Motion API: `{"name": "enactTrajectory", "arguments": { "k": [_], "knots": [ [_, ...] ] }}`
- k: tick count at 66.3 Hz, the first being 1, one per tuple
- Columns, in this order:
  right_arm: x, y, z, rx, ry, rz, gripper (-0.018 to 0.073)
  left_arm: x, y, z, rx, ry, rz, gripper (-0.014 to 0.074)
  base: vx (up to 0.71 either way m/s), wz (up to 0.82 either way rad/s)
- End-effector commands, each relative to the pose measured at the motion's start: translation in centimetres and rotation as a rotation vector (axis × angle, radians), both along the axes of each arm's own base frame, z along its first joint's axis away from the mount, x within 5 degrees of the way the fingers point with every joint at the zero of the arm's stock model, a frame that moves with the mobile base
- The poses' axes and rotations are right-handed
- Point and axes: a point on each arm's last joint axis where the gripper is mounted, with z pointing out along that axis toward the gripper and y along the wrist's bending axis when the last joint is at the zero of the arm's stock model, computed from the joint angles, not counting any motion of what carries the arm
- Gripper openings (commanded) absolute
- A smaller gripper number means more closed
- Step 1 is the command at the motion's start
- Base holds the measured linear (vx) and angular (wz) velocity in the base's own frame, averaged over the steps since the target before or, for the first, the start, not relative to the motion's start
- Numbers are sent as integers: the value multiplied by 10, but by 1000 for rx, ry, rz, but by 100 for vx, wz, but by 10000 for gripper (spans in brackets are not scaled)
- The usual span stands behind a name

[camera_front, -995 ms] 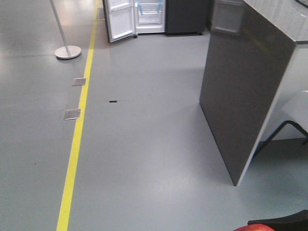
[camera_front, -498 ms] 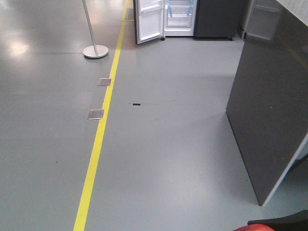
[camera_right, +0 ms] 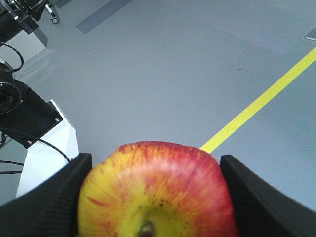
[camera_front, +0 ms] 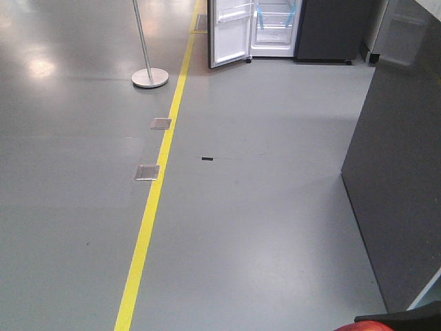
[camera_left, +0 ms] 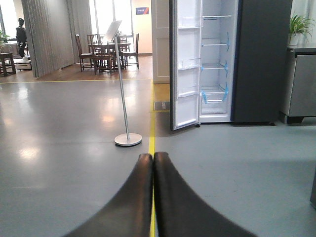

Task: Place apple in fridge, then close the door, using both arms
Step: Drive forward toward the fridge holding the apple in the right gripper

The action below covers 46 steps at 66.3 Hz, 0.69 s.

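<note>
The red and yellow apple (camera_right: 158, 190) fills the bottom of the right wrist view, pressed between the two black fingers of my right gripper (camera_right: 154, 195), which is shut on it. A sliver of the apple (camera_front: 365, 326) shows at the bottom edge of the front view. The dark grey fridge (camera_front: 334, 27) stands far ahead at the top of the front view. Its door (camera_front: 229, 34) is swung open, showing white lining, shelves and blue tape (camera_left: 227, 91). My left gripper (camera_left: 152, 159) is shut and empty, its fingers pressed together and pointing toward the fridge (camera_left: 259, 59).
A yellow floor line (camera_front: 155, 200) runs toward the fridge. A sign stand (camera_front: 149, 77) is left of it, with two metal floor plates (camera_front: 147, 172). A dark grey counter side (camera_front: 400, 172) walls the right. Part of the robot shows at the left of the right wrist view.
The whole front view has shifted: the fridge, stand and yellow line slid to the right in frame, and the counter panel moved toward the right edge. The apple stays gripped.
</note>
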Motion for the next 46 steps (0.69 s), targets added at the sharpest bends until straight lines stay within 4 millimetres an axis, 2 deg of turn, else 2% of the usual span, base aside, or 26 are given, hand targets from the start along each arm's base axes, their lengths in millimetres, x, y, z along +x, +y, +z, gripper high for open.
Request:
{"name": "enactTrajectory", "arguments": {
  "k": [1,46],
  "knots": [
    [2,2,13,66,-34,-20,112,-3,0,13,-6,-106,-1,-6,22,-3],
    [2,2,13,66,-34,-20,112,-3,0,13,-6,-106,-1,-6,24,-3]
  ]
}}
